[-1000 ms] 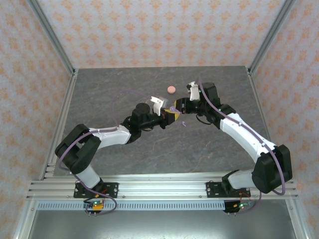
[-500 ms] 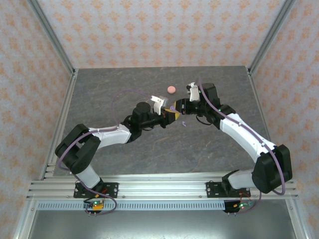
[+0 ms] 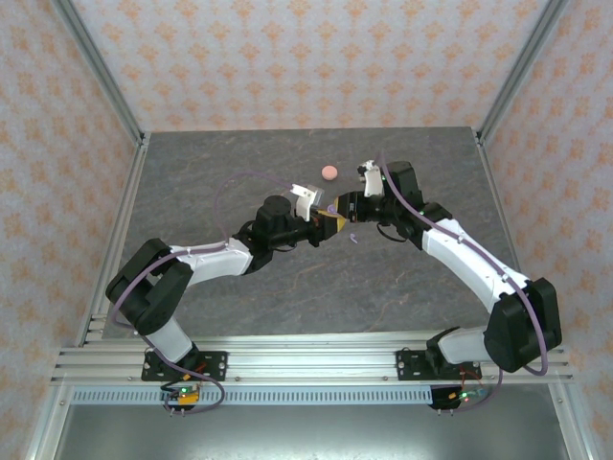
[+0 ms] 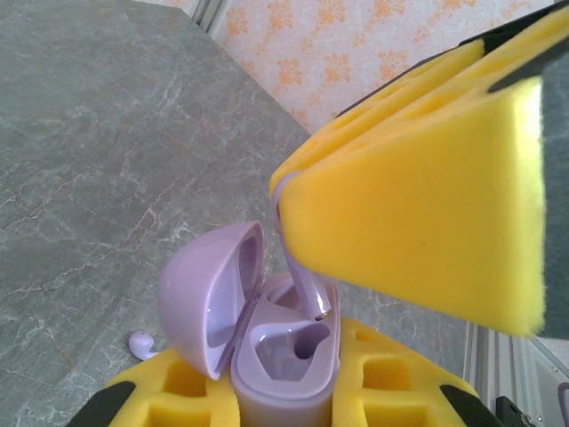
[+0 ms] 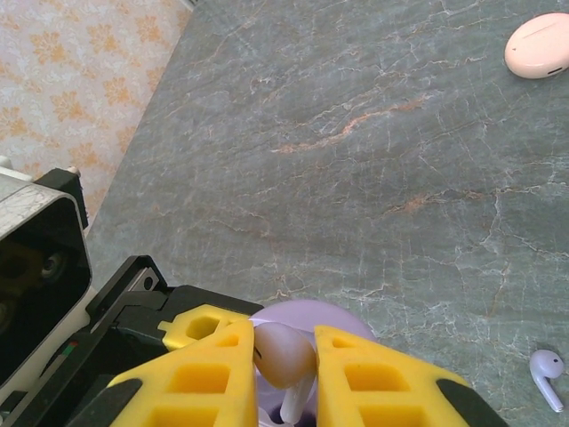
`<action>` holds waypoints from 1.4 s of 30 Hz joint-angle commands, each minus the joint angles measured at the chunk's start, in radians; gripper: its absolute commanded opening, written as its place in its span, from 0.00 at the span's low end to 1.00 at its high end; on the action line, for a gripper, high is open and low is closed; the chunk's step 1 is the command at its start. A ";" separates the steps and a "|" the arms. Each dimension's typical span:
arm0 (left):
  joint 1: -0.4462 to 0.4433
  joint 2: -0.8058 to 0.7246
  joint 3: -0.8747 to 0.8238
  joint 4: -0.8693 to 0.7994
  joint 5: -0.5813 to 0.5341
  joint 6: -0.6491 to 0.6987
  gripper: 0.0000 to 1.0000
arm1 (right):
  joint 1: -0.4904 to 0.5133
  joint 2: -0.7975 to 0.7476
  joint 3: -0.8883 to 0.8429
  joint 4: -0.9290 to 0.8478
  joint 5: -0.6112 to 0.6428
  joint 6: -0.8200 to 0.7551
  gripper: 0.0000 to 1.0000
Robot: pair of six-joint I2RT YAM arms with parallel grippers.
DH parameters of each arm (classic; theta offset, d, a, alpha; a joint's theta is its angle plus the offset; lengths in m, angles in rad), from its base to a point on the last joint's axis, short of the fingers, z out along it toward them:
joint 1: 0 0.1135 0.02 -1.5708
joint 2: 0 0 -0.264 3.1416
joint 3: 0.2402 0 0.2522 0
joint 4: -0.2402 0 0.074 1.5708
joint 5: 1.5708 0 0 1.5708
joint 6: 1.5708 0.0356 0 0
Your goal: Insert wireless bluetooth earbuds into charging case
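My left gripper is shut on the lilac charging case, which stands upright between the yellow pads with its lid open to the left. My right gripper is shut on a lilac earbud. Its stem points down over the far socket of the case, with the tip at the rim. The near socket is empty. A second lilac earbud lies loose on the table, just right of the grippers. Both grippers meet at mid-table.
A shut salmon-pink case lies on the grey stone-pattern table behind the grippers, at the top right of the right wrist view. Metal frame posts and patterned walls bound the table on three sides.
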 commanded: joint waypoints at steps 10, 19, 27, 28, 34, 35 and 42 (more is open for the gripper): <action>-0.008 -0.005 0.043 0.000 -0.019 -0.001 0.00 | 0.009 -0.028 -0.019 -0.033 0.010 -0.035 0.20; -0.008 -0.008 0.043 0.012 -0.019 -0.002 0.00 | 0.014 -0.036 -0.018 -0.057 -0.033 -0.040 0.22; -0.008 -0.025 0.024 0.038 -0.011 0.030 0.00 | 0.020 -0.051 -0.007 -0.080 -0.065 -0.036 0.26; -0.008 -0.029 0.021 0.038 -0.011 0.034 0.00 | 0.019 -0.053 -0.004 -0.085 -0.065 -0.037 0.27; -0.013 -0.045 0.011 0.034 0.005 0.076 0.00 | 0.021 -0.068 0.013 -0.102 -0.081 -0.035 0.33; -0.014 -0.047 0.009 0.034 0.006 0.079 0.00 | 0.020 -0.071 0.015 -0.108 -0.080 -0.037 0.34; -0.022 -0.067 0.000 0.024 0.005 0.116 0.00 | 0.021 -0.080 0.027 -0.134 -0.044 -0.038 0.38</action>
